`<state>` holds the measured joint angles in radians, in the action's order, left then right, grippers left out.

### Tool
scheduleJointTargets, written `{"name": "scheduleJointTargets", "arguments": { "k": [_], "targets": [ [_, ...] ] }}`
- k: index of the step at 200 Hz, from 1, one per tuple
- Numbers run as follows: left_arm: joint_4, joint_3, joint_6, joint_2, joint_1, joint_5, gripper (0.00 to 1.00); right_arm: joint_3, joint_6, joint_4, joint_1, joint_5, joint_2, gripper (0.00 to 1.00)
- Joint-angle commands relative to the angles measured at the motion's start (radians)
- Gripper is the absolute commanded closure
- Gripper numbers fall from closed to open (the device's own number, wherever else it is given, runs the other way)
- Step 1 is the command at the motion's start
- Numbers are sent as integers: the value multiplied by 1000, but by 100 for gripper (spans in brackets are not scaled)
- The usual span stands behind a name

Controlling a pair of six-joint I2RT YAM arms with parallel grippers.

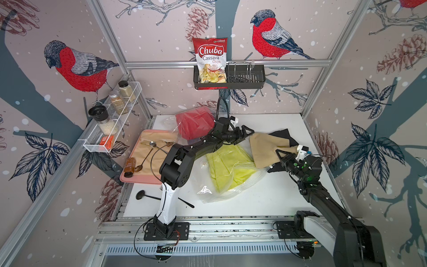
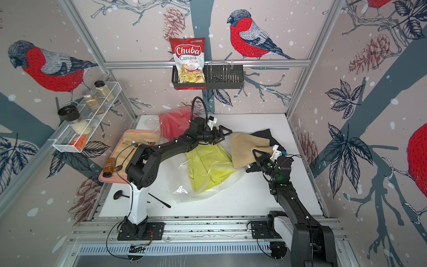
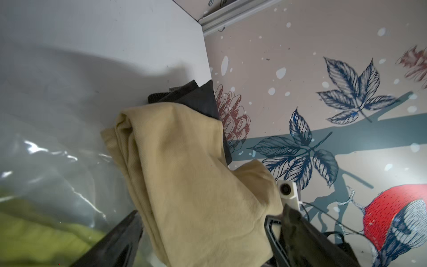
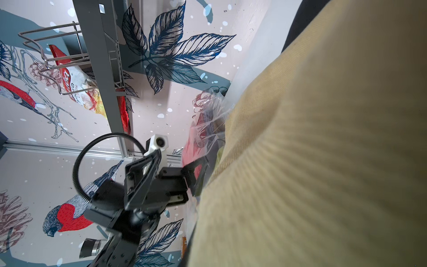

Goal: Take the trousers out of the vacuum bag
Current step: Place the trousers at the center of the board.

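Observation:
The clear vacuum bag (image 1: 208, 191) (image 2: 184, 191) lies crumpled mid-table. Yellow-green trousers (image 1: 228, 171) (image 3: 34, 235) and red trousers (image 1: 194, 124) are inside it. Mustard-brown trousers (image 1: 265, 148) (image 2: 247, 148) (image 3: 196, 173) lie outside the bag, draped over black trousers (image 1: 283, 135) (image 3: 198, 99). My left gripper (image 1: 246, 134) (image 3: 208, 222) is open at the mustard cloth's left end. Its fingers (image 3: 124, 238) stand wide apart either side of the cloth. My right gripper (image 1: 280, 153) (image 2: 256, 153) is shut on the mustard trousers' right edge. That cloth (image 4: 323, 161) covers the right half of the right wrist view and hides the jaws.
A pink tray (image 1: 129, 179) at the left holds a beige cloth, spoons and a brown bottle (image 1: 129, 167). A black ladle (image 1: 141, 195) lies by the left arm's base. A wire shelf (image 1: 111, 129) with jars hangs left. A black basket (image 1: 245, 78) holds the chips packet (image 1: 210, 60).

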<state>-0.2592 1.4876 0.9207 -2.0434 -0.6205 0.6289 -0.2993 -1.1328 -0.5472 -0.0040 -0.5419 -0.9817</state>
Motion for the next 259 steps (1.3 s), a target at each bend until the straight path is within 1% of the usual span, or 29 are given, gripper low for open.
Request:
{"name": "scheduleJointTargets", "arguments": {
  "k": [1,8,16,24,32,42,53,82,118,132,160,169,190,222,259],
  "targets": [
    [211,2,-278,72,-66,-168,4,-20,-31,-30,11,-3,-12,98],
    [262,4,-300,86,-89,-198,5,-19,-36,-35,14,-1,-13,98],
    [292,-5,-274,95,-100,-180,6,-15,-39,-41,18,4,-14,98],
    [253,-49,-218,109,-110,-140,8,-12,-40,-43,24,10,-14,98],
    [213,-96,-178,130,-124,-139,8,-8,-42,-48,28,17,-14,98],
    [225,-128,-183,161,-158,-207,8,-5,-44,-56,36,23,-15,98],
    [276,-130,-236,187,-202,-303,8,-4,-42,-59,42,29,-16,98],
    [312,-135,-369,223,-301,-461,6,-3,-45,-72,52,28,-26,98],
    [339,-126,-513,235,-413,-670,4,0,-58,-81,58,33,-23,98],
    [364,-114,-545,215,-449,-761,3,2,-68,-89,60,30,-25,98],
    [361,-98,-578,164,-486,-860,3,2,-82,-98,68,21,-20,98],
    [354,-92,-591,150,-496,-911,3,3,-84,-96,70,20,-16,98],
    [393,-36,-603,97,-502,-1011,2,8,-89,-96,71,14,-8,98],
    [400,33,-654,45,-508,-1021,2,13,-93,-92,73,12,1,98],
    [420,80,-681,-13,-507,-1052,2,23,-124,-131,73,-6,-5,98]
  ]
}}
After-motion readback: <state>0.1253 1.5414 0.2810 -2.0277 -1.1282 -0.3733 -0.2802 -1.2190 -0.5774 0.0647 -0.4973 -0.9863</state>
